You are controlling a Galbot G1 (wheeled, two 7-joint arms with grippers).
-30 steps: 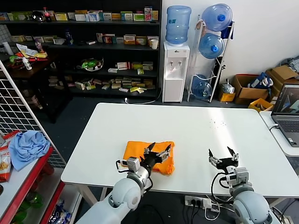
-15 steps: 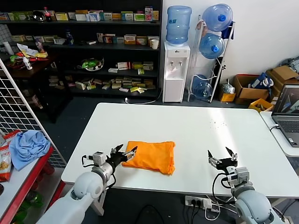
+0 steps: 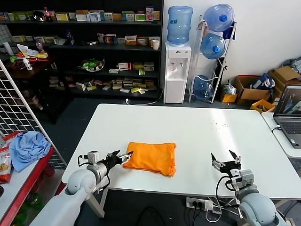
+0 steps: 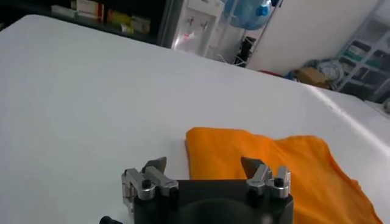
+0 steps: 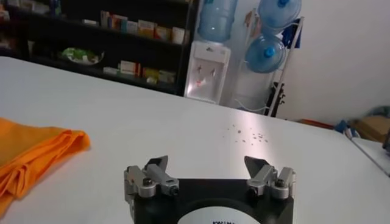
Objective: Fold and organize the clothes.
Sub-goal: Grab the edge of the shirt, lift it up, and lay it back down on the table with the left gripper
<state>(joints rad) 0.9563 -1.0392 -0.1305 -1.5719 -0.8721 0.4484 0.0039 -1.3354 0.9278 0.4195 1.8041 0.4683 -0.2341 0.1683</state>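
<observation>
The clothes, an orange T-shirt (image 3: 151,158), lie folded into a compact rectangle near the front edge of the white table (image 3: 188,132). No lettering shows on it. My left gripper (image 3: 124,156) is open just off the shirt's left edge, empty and pointing at it. In the left wrist view the shirt (image 4: 274,164) lies ahead of the left gripper (image 4: 205,163). My right gripper (image 3: 226,157) is open and empty above the table's front right, well apart from the shirt. The right wrist view has the right gripper (image 5: 207,161) over bare table and the shirt's edge (image 5: 30,152) off to one side.
A light blue cloth (image 3: 27,147) lies on a red rack at the far left, beside a wire grid. A laptop (image 3: 289,113) sits on a side table at right. Shelves, a water dispenser (image 3: 176,70) and boxes stand beyond the table.
My left gripper has drawn back off the top of the shirt to its left edge, leaving the shirt folded and flat. The right gripper has barely moved.
</observation>
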